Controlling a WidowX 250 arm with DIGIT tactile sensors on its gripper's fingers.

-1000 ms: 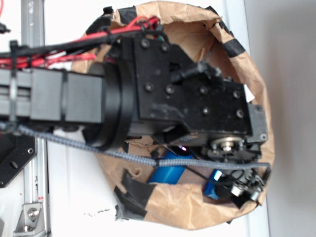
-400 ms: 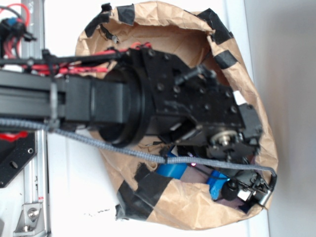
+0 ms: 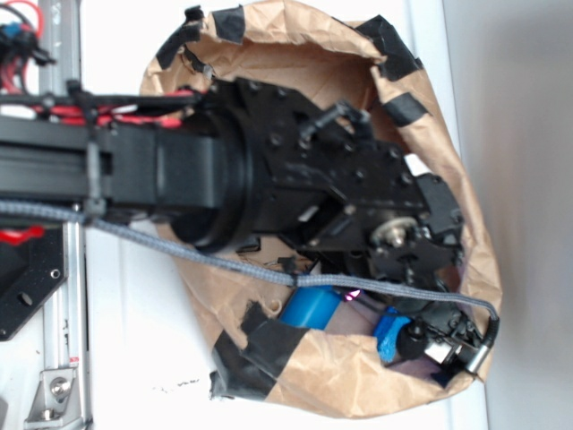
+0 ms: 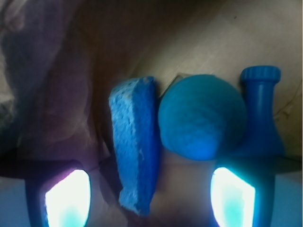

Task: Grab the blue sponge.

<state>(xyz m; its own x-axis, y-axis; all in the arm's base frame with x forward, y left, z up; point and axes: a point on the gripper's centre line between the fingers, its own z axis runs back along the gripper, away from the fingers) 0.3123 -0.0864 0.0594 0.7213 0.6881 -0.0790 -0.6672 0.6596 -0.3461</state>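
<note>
Crowding the blue sponge [image 4: 136,142], a teal ball [image 4: 201,116] touches it; fingers [image 4: 66,198] spread wide, empty

In the exterior view the arm [image 3: 295,206] hides most of the paper bag's [image 3: 358,376] inside; the blue sponge can partly be made out there, and only part of the blue bottle [image 3: 309,309] shows. In the wrist view the bottle [image 4: 261,118] is partly behind the teal ball [image 4: 201,118]. Both fingers [image 4: 66,198] are cut off by the bottom edge and glare white, perhaps overexposed.
</note>
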